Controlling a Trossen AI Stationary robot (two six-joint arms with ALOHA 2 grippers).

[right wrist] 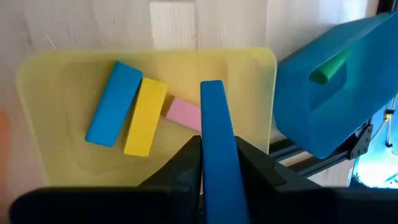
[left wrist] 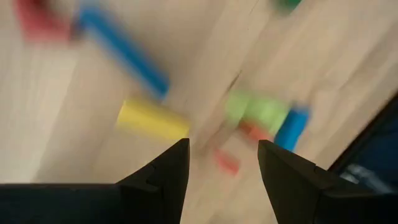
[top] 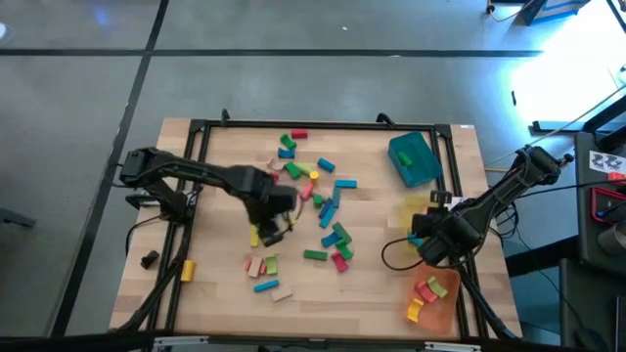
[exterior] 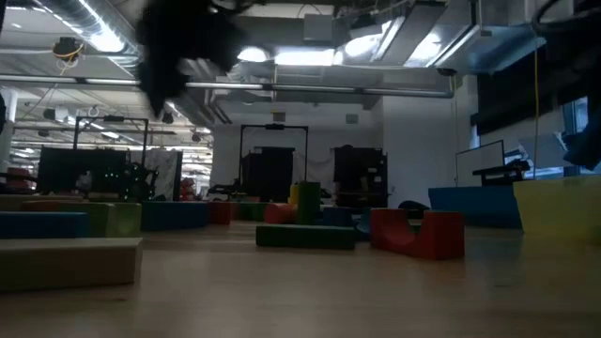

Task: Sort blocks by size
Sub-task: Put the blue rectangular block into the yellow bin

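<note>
While the blocks (top: 313, 210) lie scattered across the middle of the wooden surface (top: 215, 293), the right gripper (right wrist: 217, 163) hangs over the yellow tray (right wrist: 56, 81) with its fingers clamped on a long blue bar (right wrist: 216, 140). In that tray lie a blue block (right wrist: 114, 102), a yellow block (right wrist: 145, 116) and a pink block (right wrist: 184, 114), touching one another. Just beside it stands the teal tray (right wrist: 354, 87) with a green cylinder (right wrist: 329, 66) inside; the orange tray (top: 437, 298) near the front edge holds several coloured pieces. The left gripper (left wrist: 217, 165) hovers over the scatter, fingers apart and empty, above a yellow cylinder (left wrist: 152, 119) and another blue bar (left wrist: 121, 46). Its own view is blurred, so the small pieces there are hard to name. A small dark lump (top: 149, 259) sits at the left edge.
</note>
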